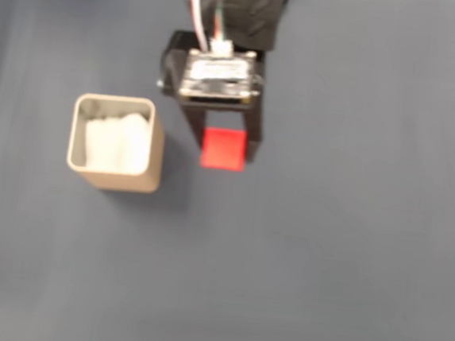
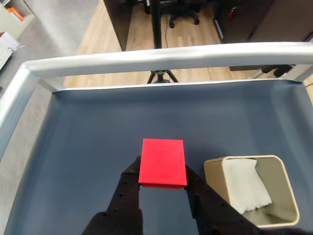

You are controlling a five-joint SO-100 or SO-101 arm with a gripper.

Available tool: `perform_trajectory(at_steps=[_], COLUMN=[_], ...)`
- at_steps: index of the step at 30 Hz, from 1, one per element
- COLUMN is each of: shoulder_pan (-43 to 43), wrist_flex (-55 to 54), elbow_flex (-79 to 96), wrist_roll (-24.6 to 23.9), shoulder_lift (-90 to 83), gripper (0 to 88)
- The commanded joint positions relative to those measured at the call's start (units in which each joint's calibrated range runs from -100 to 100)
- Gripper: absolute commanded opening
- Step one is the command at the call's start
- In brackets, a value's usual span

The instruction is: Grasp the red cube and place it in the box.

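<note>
The pincer [image 2: 162, 188] has its two dark fingers closed narrowly on the red cube [image 2: 162, 162], one finger against each side of it in the wrist view. In the fixed view the red cube [image 1: 223, 148] sits at the tips of the pincer [image 1: 223, 150], just below the arm's black body. Whether the cube is lifted clear of the dark blue tabletop [image 2: 98, 142] or rests on it cannot be told from either picture, though it looks large and close to the wrist camera, which suggests it is raised.

So the grasp looks done, and the placing is left. The box [image 2: 254, 196] stands just beside the pincer, to its right in the wrist view and to its left in the fixed view [image 1: 115, 178], apart from the cube and not under it. It is open-topped with white lining inside. What remains, by my judgement, is a short sideways carry over the rim, then release.

Farther off, the tabletop's metal edge rail [image 2: 161, 56] runs across, with a floor beyond.
</note>
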Motion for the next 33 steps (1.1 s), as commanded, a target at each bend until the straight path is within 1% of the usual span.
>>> perform_trajectory(at_steps=[1,7,19,25,33], shoulder_pan=[4.10,8.86,16.46,19.79,22.21], wrist_flex=[-0.15,-0.56,-1.79,-6.30,-10.08], elbow_flex=[0.20,1.93,5.13,5.49,4.85], wrist_roll=[0.24,0.83,0.39,-0.05,-0.15], shoulder_lift=[-2.18,-3.13,-3.31,0.24,5.70], gripper=[10.5,10.1,10.0,10.0,10.0])
